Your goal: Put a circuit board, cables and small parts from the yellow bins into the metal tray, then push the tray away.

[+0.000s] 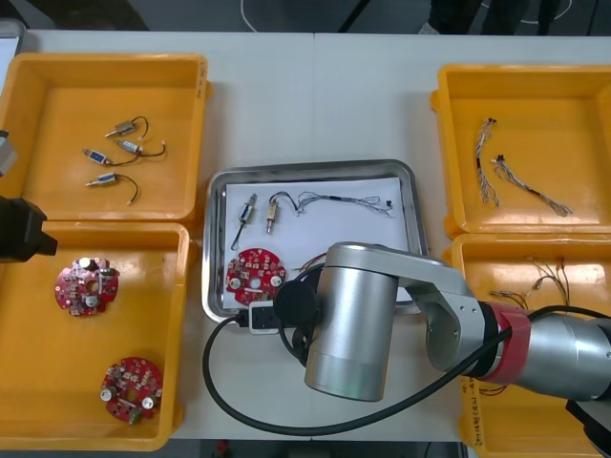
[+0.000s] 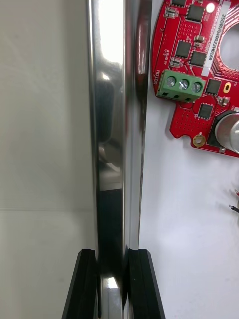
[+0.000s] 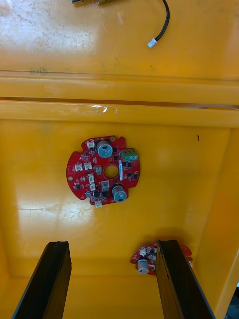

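On table [image 1: 363, 95], R end effector [image 2: 112, 259] clamps tray [image 1: 315, 167].

Light table [image 1: 315, 105]: pale, matte top, bare beside right gripper [image 2: 112, 251]. Faint seam [image 2: 45, 210] crosses tabletop just ahead of fingertips, square to them. Joint line [image 1: 313, 76] in tabletop runs toward far edge, close by gripper. Beyond far edge, farther still: dark floor [image 1: 191, 11]. Light soft, even; shadows weak, mild sheen on tabletop.

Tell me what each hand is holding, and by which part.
The right hand grips the metal tray by its rim, beside the circuit board. The left hand, open over a yellow bin, holds nothing.
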Action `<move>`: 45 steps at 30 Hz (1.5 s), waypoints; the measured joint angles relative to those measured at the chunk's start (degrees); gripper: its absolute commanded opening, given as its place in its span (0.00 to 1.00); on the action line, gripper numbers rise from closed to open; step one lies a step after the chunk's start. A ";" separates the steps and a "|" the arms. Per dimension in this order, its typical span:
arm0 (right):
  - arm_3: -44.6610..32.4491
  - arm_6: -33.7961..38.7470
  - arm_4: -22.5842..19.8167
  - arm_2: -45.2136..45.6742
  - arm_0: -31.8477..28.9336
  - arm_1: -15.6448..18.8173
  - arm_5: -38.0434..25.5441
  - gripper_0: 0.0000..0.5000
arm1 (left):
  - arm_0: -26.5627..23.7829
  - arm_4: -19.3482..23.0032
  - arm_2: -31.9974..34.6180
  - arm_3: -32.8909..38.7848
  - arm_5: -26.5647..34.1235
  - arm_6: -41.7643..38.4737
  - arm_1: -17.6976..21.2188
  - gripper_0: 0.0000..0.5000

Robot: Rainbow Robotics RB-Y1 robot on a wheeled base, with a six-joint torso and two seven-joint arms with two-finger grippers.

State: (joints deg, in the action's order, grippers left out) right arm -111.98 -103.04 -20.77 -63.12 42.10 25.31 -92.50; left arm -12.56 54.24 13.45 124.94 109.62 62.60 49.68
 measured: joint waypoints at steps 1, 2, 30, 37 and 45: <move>0.29 0.00 0.00 0.00 0.34 0.01 0.00 0.00 | 0.00 0.00 0.00 0.00 0.00 0.00 0.00 1.00; 0.56 0.00 0.00 0.00 0.67 0.01 0.01 0.00 | 0.00 0.00 0.00 0.00 0.00 0.00 0.00 1.00; 10.56 0.00 -3.89 1.93 8.81 -0.13 1.95 0.00 | 0.00 0.00 0.00 0.02 0.00 0.00 0.00 1.00; 13.70 0.00 -6.48 1.93 10.82 -0.13 4.71 0.00 | 0.00 0.00 0.00 0.03 0.00 0.00 0.00 1.00; 18.05 -0.01 -7.51 1.93 14.34 -0.43 6.67 0.00 | 0.00 0.00 0.00 0.03 0.00 0.00 0.00 1.00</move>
State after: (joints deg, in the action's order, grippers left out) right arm -93.93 -103.06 -28.27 -61.20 56.44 24.88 -85.83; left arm -12.56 54.24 13.45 124.97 109.62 62.60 49.68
